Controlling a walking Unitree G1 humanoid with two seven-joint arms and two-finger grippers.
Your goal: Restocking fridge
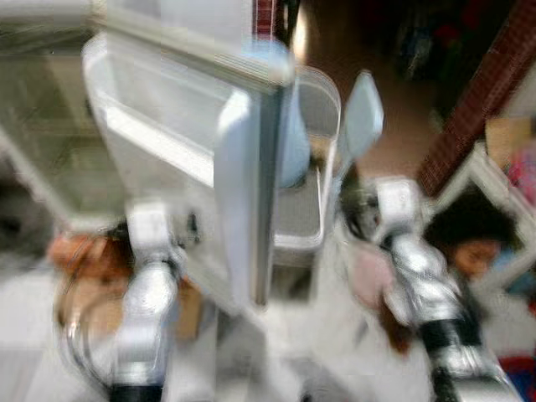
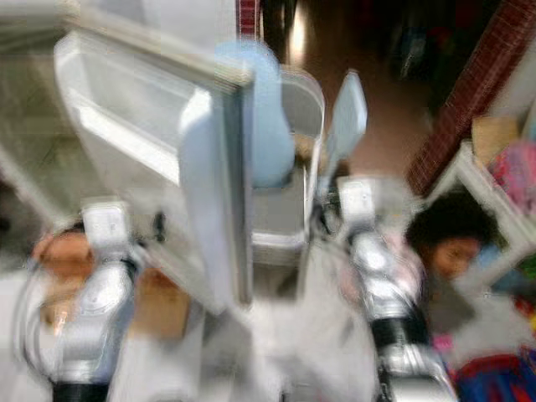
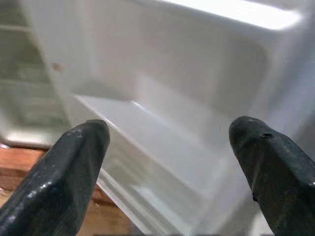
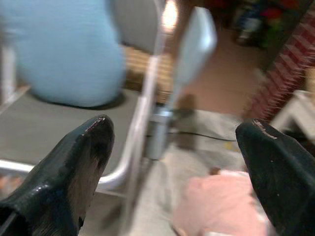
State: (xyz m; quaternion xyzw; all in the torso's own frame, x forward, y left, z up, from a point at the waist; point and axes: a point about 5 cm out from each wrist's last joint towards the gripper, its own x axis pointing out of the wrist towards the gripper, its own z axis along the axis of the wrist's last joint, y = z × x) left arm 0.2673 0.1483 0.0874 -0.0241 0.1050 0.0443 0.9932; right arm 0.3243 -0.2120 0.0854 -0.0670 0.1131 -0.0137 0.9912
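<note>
We judge restocking barely begun: the white fridge door (image 1: 243, 193) stands open, its moulded door shelf (image 3: 162, 162) seemingly bare, and our left claw (image 3: 170, 142) and right claw (image 4: 179, 142) gape empty.

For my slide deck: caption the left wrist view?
Left tool open and empty, facing the white fridge door shelf.
</note>
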